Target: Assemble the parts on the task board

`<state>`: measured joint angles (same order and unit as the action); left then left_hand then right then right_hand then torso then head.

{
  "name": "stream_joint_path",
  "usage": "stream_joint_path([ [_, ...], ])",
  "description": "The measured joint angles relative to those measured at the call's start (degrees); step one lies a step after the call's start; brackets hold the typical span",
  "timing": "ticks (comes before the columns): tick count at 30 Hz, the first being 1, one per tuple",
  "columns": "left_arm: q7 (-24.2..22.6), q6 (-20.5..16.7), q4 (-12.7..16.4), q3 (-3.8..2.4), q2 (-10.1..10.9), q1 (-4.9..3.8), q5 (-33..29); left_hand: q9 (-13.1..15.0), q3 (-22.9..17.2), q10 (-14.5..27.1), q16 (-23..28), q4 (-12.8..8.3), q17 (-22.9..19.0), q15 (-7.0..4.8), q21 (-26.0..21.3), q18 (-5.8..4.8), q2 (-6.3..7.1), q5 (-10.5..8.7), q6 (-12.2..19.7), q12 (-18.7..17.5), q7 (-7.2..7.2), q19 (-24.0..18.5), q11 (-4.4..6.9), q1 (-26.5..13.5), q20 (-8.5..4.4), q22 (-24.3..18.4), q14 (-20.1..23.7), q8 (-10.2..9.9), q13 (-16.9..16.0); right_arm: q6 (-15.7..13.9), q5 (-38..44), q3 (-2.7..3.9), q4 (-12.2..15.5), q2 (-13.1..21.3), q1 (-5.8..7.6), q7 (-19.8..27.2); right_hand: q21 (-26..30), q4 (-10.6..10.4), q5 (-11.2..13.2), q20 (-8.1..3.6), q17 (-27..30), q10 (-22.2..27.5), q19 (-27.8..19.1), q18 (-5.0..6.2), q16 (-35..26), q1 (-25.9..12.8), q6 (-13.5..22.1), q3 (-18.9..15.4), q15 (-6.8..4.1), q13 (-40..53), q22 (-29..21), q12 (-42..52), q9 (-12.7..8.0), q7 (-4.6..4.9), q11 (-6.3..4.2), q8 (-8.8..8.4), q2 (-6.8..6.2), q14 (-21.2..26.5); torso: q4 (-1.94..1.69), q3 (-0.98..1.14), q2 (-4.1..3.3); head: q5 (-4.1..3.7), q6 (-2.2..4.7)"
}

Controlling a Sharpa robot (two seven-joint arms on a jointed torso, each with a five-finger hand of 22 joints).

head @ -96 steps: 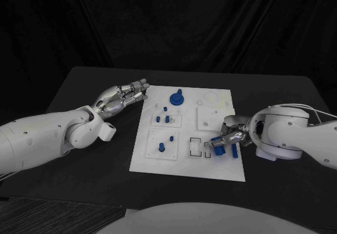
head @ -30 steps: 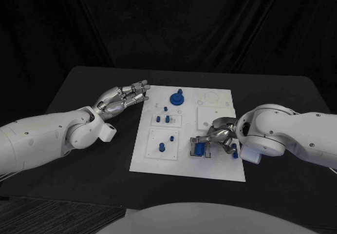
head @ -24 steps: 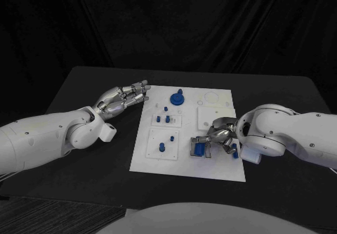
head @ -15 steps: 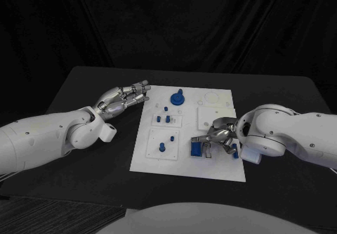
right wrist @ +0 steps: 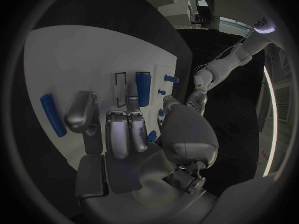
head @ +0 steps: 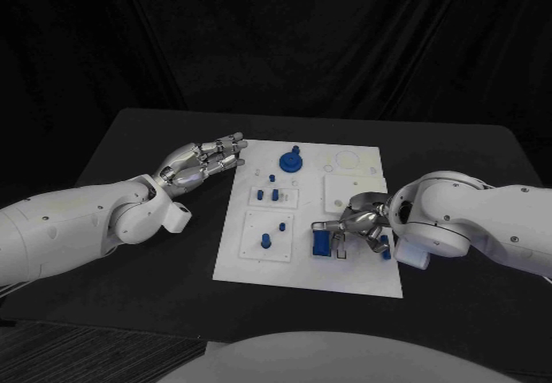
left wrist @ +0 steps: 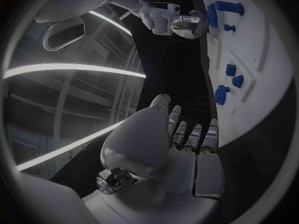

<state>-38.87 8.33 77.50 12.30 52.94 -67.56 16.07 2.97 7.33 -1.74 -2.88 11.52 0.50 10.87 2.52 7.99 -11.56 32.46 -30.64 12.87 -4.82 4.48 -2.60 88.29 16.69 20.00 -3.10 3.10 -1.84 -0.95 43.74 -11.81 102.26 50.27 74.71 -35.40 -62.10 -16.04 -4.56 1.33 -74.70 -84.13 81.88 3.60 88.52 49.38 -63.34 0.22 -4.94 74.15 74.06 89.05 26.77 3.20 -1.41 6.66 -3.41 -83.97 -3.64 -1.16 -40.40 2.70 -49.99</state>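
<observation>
1. My right hand (head: 359, 226): low over the near right part of the task board (head: 301, 279), fingers closed and still holding a bar. Over the last three seconds it carried a blue bar (head: 320, 242) leftward from the board's right margin; the bar now lies in the left outlined slot, not yet released.
2. Second blue bar (head: 384, 246): near the board's right edge, beside my right hand, not yet placed. By my judgement, next in line.
3. Slot seating: partly hidden by my fingers; cannot tell whether the bar sits fully down.
4. My left hand (head: 205, 161): unmoved at the board's far left edge, fingers together and loosely curled, empty.
</observation>
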Motion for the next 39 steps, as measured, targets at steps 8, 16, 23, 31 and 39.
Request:
stream_joint_path([
  [8,0.00,0.04,0.08,-0.01,0.23,0.04,0.00,0.00,0.00,0.00,0.00,0.00,0.01,0.00,0.00,0.00,0.00,0.00,0.00,0.00,-0.01,-0.01,-0.01,0.00,0.00,0.01,0.00,0.00,0.00,-0.59,0.56,-0.07,1.86,4.21,2.34,0.05,-0.01,-0.07,-3.08,0.00,0.00,0.00,0.01,0.00,0.00,0.01,-0.01,-1.49,0.00,0.00,0.00,0.00,0.19,-0.01,0.00,0.00,0.02,0.00,0.01,0.00,0.00,0.27,0.00],
  [16,0.00,0.04,0.06,-0.01,0.27,0.05,0.00,0.00,0.00,-0.01,0.00,0.00,0.01,0.40,0.00,0.00,0.00,0.00,-0.42,0.00,-0.37,0.00,-0.01,0.00,0.00,0.01,-0.41,0.00,0.00,-0.06,1.14,0.03,2.50,7.76,5.97,0.08,-0.02,3.41,-18.52,-0.01,0.00,0.00,0.03,-0.01,0.01,6.51,-0.03,-2.59,-0.01,0.00,0.00,0.00,0.26,-0.02,-0.01,0.01,-0.28,0.00,0.01,0.01,0.02,0.09,0.00],
  [23,0.00,0.04,0.08,0.00,0.25,0.05,0.00,0.01,0.00,-0.03,0.00,0.00,0.01,0.40,0.00,0.00,0.00,0.00,-0.62,0.01,-0.20,1.00,-0.04,0.00,0.20,0.01,-0.41,0.00,0.00,1.86,3.91,-0.01,0.96,8.62,6.45,0.01,-1.41,4.11,-18.53,-0.22,0.00,0.11,0.23,-0.01,0.05,7.82,-1.14,-3.29,-0.04,0.00,0.00,0.00,0.61,-1.10,-0.13,0.58,1.03,-0.01,0.01,0.01,0.04,-0.09,0.00],
  [31,0.00,0.03,0.08,0.00,0.21,0.05,0.00,0.01,0.00,-0.12,0.00,-0.01,0.01,0.40,0.00,0.00,0.00,0.00,-0.62,0.01,-0.20,1.00,-0.13,0.00,0.20,0.01,-0.41,0.00,0.00,5.33,10.01,0.00,-0.19,9.48,5.66,-0.13,-4.73,5.07,-18.83,-0.64,0.00,0.20,1.27,-0.02,0.06,8.91,-3.34,-2.36,-0.87,0.00,0.00,0.00,0.81,-1.82,-1.23,1.86,2.11,0.36,0.02,-0.02,0.04,-0.05,0.00],
  [39,0.00,0.03,0.07,-0.02,0.18,0.05,0.00,0.01,0.00,-0.15,0.00,-0.01,0.01,0.40,0.00,0.00,0.00,0.00,-1.12,0.02,-0.50,1.00,-0.15,0.00,0.20,0.01,-0.41,0.00,0.00,7.76,15.15,-0.05,-0.29,10.28,4.38,-0.26,-5.17,5.07,-12.42,-0.94,0.00,0.20,1.56,-0.02,0.06,8.92,-4.15,-2.36,-1.06,0.00,0.00,0.00,0.90,-2.25,-1.24,1.90,2.13,0.19,-0.02,-0.02,-0.01,0.01,0.00],
])
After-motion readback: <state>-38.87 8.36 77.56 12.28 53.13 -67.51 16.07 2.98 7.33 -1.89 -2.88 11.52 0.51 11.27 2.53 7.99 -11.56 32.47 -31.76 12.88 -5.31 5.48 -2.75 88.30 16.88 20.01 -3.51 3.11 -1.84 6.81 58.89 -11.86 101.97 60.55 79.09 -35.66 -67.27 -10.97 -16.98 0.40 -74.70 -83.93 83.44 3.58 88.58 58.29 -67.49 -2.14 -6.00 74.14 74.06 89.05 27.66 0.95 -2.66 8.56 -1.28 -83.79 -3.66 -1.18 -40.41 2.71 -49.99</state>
